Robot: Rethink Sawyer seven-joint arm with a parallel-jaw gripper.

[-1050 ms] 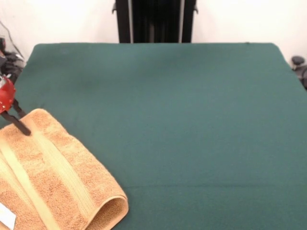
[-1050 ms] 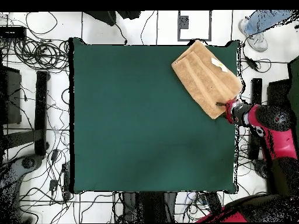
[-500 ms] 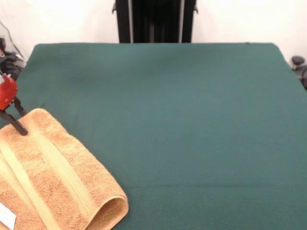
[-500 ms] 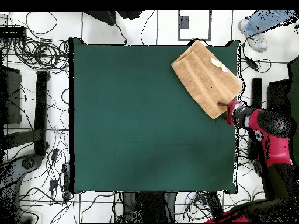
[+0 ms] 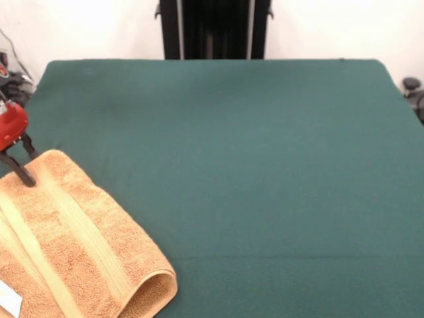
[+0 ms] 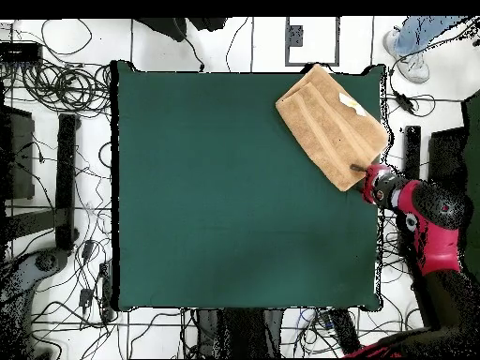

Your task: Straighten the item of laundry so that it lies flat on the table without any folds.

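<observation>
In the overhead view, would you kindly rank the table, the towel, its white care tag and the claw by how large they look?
1. The table, by far the largest.
2. The towel, folded at one corner of the table.
3. The claw, much smaller than the towel.
4. The white care tag, the smallest.

Tan-orange terry towel (image 5: 69, 248), folded double with a rounded fold edge, striped bands lengthwise, lying diagonally at a corner of the green tabletop (image 5: 265, 165).

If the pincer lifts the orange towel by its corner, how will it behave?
The towel would probably hang limp: its soft rounded fold suggests floppy cloth. Its thick terry pile seems grippy, so it may drag on the table. The doubled layers might separate.
</observation>
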